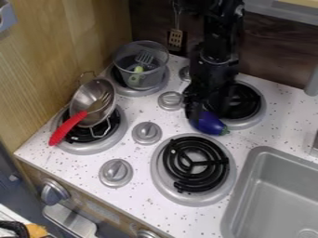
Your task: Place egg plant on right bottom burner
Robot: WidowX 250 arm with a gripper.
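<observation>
Purple eggplant [209, 124] (green-tipped) near the black-coiled right bottom burner [197, 163].

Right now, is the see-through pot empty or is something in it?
Not empty. Through the side of the see-through pot, you can see a fork-like tool with a green handle.

The hand [197, 106] hangs at the purple eggplant [210, 124] toward the table's [279, 100] back edge; a metal sieve [84, 100] rests on the burner [93, 148] by its left edge.
</observation>
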